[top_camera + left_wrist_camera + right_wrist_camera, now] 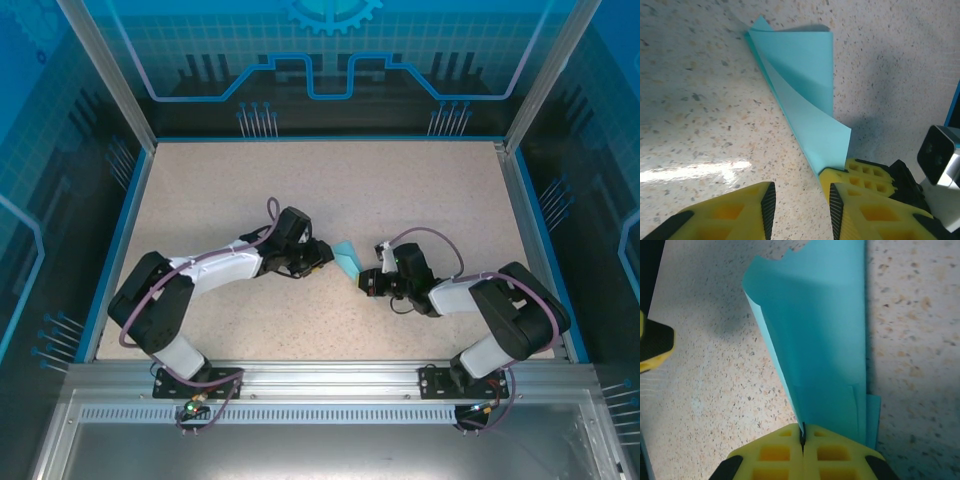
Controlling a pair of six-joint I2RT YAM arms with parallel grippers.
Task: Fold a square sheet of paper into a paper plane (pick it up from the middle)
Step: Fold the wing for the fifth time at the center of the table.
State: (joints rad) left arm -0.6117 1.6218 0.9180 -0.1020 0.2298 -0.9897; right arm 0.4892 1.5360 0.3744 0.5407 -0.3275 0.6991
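Between the fingers of my right tool (pixel 802 437): sheet of paper (pixel 820 340), folded, pinched.
My left tool (pixel 801 194): jaws apart, nothing between.

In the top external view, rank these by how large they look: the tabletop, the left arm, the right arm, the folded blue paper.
1. tabletop, by far the largest.
2. left arm and right arm: too alike to rank.
3. folded paper, the smallest, a sliver between the arms.

Table (pixel 400 190) lies open behind (sideways too); folded paper (pixel 347 258) blocks mid-table.
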